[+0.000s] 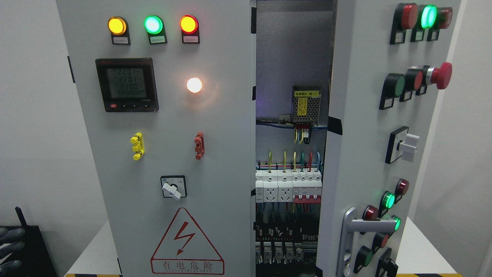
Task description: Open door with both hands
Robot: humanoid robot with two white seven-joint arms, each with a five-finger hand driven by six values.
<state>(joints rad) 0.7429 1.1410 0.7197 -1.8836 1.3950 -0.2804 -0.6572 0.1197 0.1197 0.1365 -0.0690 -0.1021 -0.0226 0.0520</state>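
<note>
While left hand (9, 246) fingers hang loose at lower left, upright right door (369, 138) stands ajar, swung twd camera.

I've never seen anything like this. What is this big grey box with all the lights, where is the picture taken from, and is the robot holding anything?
The picture comes from a camera on a humanoid robot's head, looking straight at an electrical cabinet standing on a white table. Its left door is closed and carries coloured lamps, a digital meter, a rotary switch and a red lightning warning sign. The right door, with its buttons and silver handle, is swung partly open, so you can see wiring and rows of breakers inside. At the lower left edge, dark fingers of the robot's left hand peek in, relaxed and holding nothing. The right hand is out of view.
</note>
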